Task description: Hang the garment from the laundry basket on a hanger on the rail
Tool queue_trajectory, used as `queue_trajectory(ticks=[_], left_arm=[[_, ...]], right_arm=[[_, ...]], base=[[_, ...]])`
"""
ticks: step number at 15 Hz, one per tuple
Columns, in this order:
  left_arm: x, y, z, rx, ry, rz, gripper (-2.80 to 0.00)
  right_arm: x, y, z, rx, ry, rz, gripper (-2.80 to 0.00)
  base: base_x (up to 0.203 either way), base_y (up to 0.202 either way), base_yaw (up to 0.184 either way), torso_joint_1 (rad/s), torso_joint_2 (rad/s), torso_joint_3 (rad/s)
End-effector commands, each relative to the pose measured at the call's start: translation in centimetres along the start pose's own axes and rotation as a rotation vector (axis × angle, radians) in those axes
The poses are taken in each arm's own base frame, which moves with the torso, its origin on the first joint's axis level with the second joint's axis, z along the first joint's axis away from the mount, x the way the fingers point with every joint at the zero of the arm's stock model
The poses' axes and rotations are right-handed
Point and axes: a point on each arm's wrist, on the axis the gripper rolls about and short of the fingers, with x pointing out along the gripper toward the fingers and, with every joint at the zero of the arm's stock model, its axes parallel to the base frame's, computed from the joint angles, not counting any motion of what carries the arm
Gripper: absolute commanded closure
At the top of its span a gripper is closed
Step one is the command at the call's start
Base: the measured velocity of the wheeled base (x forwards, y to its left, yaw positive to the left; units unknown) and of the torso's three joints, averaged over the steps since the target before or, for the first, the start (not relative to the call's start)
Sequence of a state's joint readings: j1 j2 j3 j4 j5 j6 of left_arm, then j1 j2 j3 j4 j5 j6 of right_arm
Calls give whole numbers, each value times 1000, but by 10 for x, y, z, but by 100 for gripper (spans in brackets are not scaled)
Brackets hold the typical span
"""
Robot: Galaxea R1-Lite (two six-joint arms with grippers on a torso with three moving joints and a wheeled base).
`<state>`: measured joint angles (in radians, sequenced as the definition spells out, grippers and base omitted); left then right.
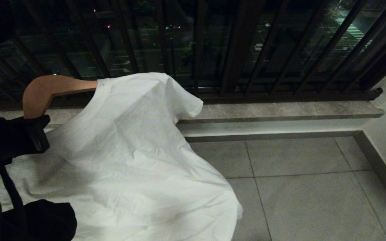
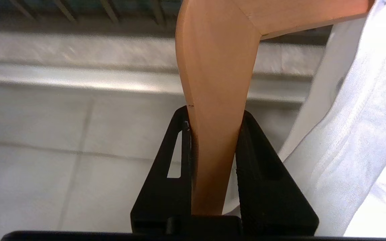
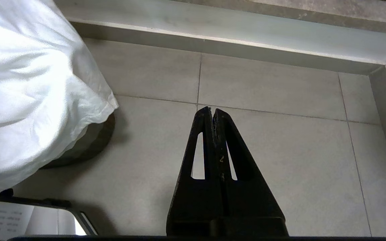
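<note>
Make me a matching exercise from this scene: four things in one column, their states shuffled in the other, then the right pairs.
Things:
1. left gripper
2. right gripper
3. white T-shirt
4. wooden hanger

States:
A. shut on nothing, above the floor tiles
B. draped over the hanger
C. clamped at one bare end
D. shut on the hanger's bare arm

Pairs: 1-D, 2-A, 3-B, 4-C
</note>
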<state>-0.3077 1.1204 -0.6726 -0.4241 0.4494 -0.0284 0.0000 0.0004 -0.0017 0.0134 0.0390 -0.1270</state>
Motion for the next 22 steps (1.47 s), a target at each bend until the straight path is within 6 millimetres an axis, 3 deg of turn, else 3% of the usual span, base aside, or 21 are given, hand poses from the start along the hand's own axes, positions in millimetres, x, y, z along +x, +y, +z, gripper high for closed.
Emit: queue_trajectory(ticks=[1, 11, 18, 22], left_arm=[[-10, 6, 8, 6, -44, 9, 0], [-26, 15, 12, 53, -86, 16, 0], [-34, 18, 16, 71, -113, 19, 0], [-33, 20, 6, 85, -85, 33, 0]], right_arm=[[0, 0, 0, -2, 0, 1, 0], [0, 0, 0, -2, 1, 2, 0], [0, 0, 0, -2, 1, 1, 0], [0, 0, 0, 0, 0, 1, 0]], base=[[0, 0, 0, 0, 0, 0], [0, 0, 0, 0, 0, 8], [0, 0, 0, 2, 3, 181], [0, 0, 0, 1, 3, 202]])
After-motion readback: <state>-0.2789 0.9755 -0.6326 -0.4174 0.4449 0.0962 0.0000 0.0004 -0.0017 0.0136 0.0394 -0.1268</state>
